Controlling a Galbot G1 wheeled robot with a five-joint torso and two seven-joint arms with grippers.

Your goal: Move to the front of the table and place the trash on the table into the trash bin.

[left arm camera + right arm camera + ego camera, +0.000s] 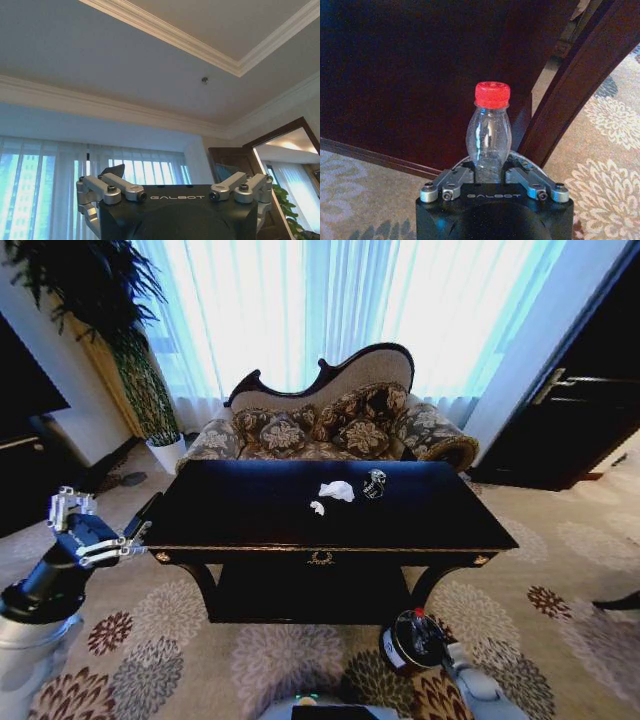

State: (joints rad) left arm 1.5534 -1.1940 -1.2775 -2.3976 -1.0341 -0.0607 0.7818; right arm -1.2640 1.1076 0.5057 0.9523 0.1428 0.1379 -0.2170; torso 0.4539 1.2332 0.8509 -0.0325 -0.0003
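Right jaws around bottle [488,135] beside table [410,75] leg

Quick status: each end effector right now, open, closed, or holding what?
Left end effector: open, empty, raised beside the table's left end.
Right end effector: closed on the clear bottle.

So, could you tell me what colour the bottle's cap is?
Red; the cap shows best in the right wrist view.

Glossy dark wooden table [250,510], crumpled white paper balls [337,490], clear smooth plastic bottle [488,140].
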